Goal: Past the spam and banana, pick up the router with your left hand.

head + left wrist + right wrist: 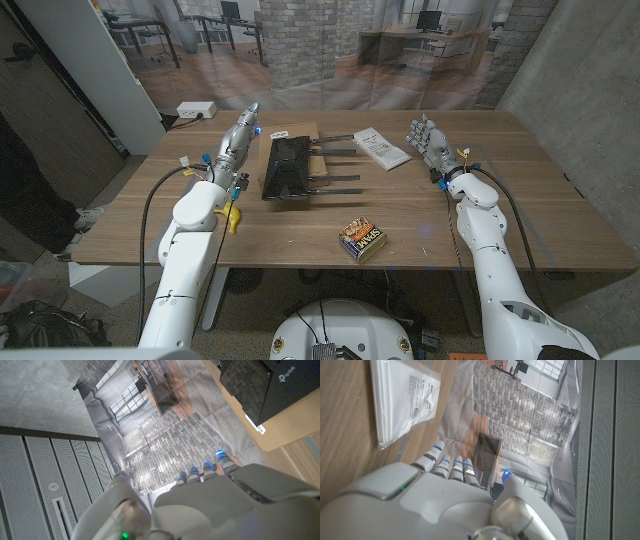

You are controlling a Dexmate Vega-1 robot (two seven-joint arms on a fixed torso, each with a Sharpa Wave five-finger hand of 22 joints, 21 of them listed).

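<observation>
We have the left robot hand [243, 124] raised over the far left of the desk [520, 190], fingers straight and holding nothing, just beside the router [287, 167], which lies black on its brown box [312, 130] mid-desk with antennas pointing right. The banana [233, 216] sits under our left forearm and the spam [362, 240] near the front edge, both nearer than the target. We should swing right, come down over the router's body, clear of the antennas, and close across its width. The right robot hand [428, 138] waits released beside a white packet [381, 148]
</observation>
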